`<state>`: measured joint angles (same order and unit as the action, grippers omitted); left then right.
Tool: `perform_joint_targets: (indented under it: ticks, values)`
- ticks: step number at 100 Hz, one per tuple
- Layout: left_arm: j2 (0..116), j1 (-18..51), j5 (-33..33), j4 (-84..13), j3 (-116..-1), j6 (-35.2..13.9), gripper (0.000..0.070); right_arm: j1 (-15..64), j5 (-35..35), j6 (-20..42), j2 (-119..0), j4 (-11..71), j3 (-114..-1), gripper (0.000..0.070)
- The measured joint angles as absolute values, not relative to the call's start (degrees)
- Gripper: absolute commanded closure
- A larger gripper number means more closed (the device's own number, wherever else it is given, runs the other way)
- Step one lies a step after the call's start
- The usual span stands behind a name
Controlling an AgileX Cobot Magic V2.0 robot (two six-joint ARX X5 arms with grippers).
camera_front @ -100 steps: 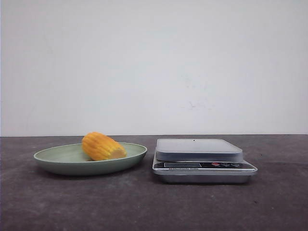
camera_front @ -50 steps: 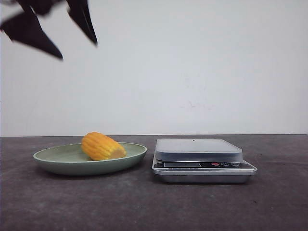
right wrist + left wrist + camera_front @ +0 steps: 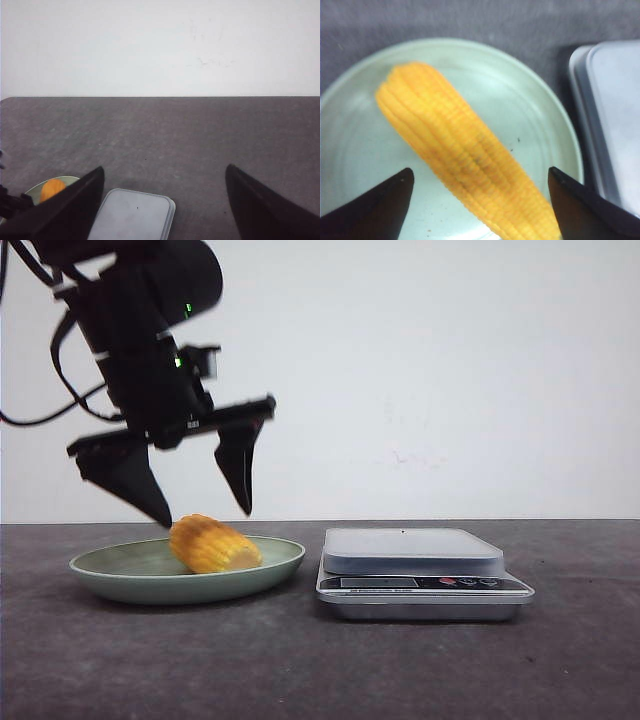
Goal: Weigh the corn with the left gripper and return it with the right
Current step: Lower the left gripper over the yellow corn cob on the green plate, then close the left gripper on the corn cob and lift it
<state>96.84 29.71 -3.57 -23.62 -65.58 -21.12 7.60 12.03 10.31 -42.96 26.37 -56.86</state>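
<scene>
Corn (image 3: 213,544): yellow-orange, ribbed with kernel rows, paler at the cut end. Plate (image 3: 120,578): pale green, plain. Kitchen scale (image 3: 424,600): silver-grey body, light grey platform, dark front panel with one red button. Left hand (image 3: 207,515): black with small green lights. Table (image 3: 320,670): dark grey, mottled. Wall: white.

Yellow-orange corn (image 3: 213,545) lying on its side, ribbed kernels
</scene>
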Motion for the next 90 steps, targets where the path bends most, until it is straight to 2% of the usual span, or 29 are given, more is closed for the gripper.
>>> perform_joint_targets:
  ticks: [18, 22, 33, 45, 73, 90]
  values:
    - [99.48, 29.76, -4.14, -23.4, -65.58, -22.94, 0.021, 7.6, 12.03, 10.31, -42.96, 26.37, -56.86, 0.0216]
    - [99.59, 29.76, -4.16, -23.49, -65.58, -23.14, 0.0273, 7.6, 12.03, 10.31, -42.96, 26.37, -56.86, 0.0216]
    - [99.59, 29.76, -4.21, -23.49, -65.58, -23.16, 0.0525, 7.6, 12.03, 10.31, -42.96, 26.37, -56.86, 0.0216]
    - [99.59, 29.76, -4.21, -23.44, -65.58, -22.85, 0.0699, 7.6, 12.03, 10.31, -42.96, 26.39, -56.86, 0.0216]
    - [99.15, 29.91, -4.21, -24.43, -65.58, -20.29, 0.0697, 7.6, 12.03, 10.31, -42.96, 26.96, -56.86, 0.0216]
    - [92.73, 32.12, -4.34, -26.44, -65.39, -18.68, 0.0697, 7.6, 12.03, 10.28, -42.96, 27.83, -56.86, 0.0216]
